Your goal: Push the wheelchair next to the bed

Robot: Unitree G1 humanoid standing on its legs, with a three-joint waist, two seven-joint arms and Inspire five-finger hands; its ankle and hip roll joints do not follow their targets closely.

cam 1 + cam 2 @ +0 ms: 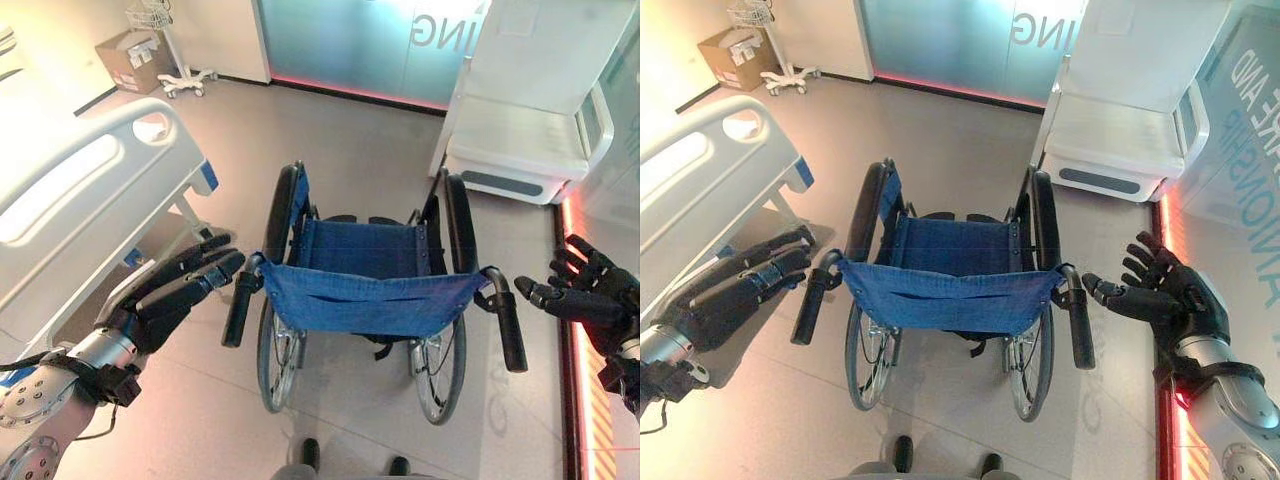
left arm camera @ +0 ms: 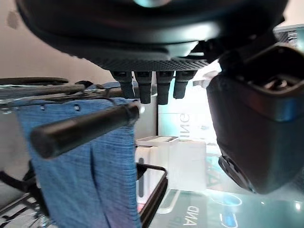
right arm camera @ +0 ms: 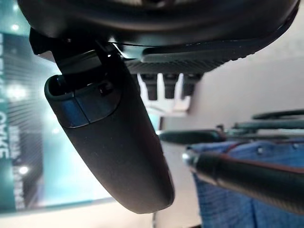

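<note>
Both hands spread, holding nothing. Your left hand (image 1: pixel 185 285) sits just outside the wheelchair's (image 1: pixel 370 290) left push handle (image 1: pixel 240 310); right hand (image 1: pixel 1155 290) just outside the right push handle (image 1: pixel 1080 320). Bed (image 1: pixel 80 210) lies beyond your left hand.

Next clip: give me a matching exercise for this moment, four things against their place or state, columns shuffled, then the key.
Things:
1. left hand
2. right hand
3. wheelchair
4. hospital bed

Places or states:
A. blue fabric back, seat unoccupied
B. open, just outside the wheelchair's right push handle
C. white, on the robot's left side
D. open, fingers straight, beside the left push handle

Pairs: 1-D, 2-B, 3-A, 4-C
</note>
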